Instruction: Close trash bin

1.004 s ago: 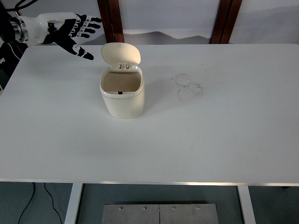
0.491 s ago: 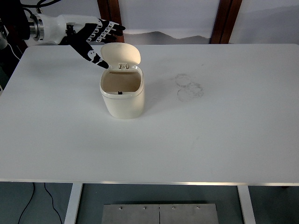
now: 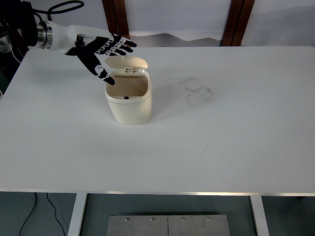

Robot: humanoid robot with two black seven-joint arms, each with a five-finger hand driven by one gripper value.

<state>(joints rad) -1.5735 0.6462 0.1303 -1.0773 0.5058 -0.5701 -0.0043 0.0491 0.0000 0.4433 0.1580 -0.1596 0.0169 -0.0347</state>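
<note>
The left hand [image 3: 101,54] reaches in from the upper left with its fingers [image 3: 122,45] spread apart and extended, holding nothing. The fingers sit just behind and above the lid [image 3: 126,62], and the thumb [image 3: 105,76] points down beside the bin's left rim; whether any fingertip actually touches the lid cannot be told. The lid is tilted partway down over the opening, hinged at the back, with the brown inside still showing beneath it. The cream trash bin [image 3: 129,101] stands upright on the white table [image 3: 221,147], left of centre. To its right, well apart, faint ring marks [image 3: 199,91] show on the tabletop.
</note>
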